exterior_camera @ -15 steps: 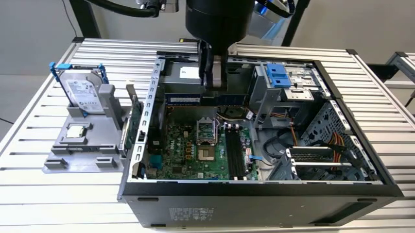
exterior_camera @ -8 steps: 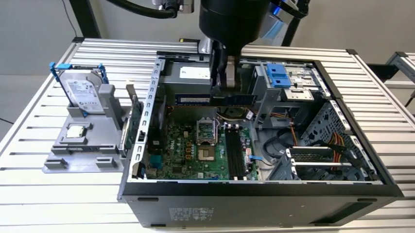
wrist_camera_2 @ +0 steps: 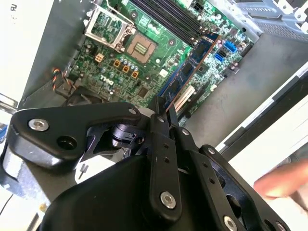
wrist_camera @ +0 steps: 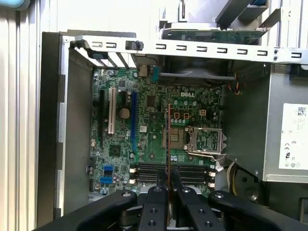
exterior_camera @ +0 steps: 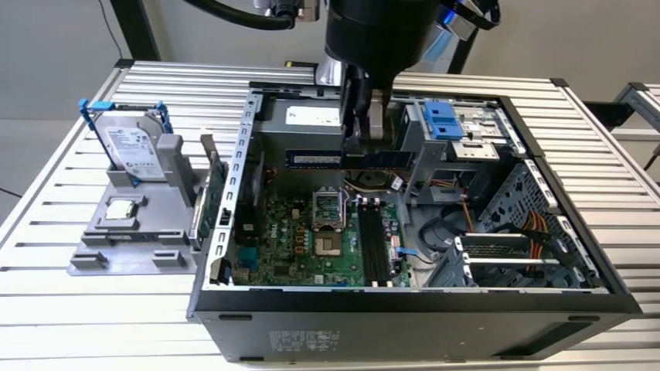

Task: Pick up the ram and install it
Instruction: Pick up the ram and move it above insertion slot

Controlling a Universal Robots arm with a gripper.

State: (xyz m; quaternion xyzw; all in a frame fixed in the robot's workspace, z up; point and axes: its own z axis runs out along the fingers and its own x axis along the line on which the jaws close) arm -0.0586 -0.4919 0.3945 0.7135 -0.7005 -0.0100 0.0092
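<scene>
The gripper (wrist_camera: 169, 183), its fingers clamped on the ram (exterior_camera: 314, 158), holds it above the motherboard (exterior_camera: 304, 239), long axis lying crosswise to the black memory slots (exterior_camera: 373, 243) below.

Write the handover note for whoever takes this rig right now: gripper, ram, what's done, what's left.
Gripper: shut on the ram, above the open computer case.
Ram: held in the air above the motherboard, crosswise to the black slots.
Done: ram picked up.
Left: the slots are empty and the ram is not yet seated in one.
</scene>
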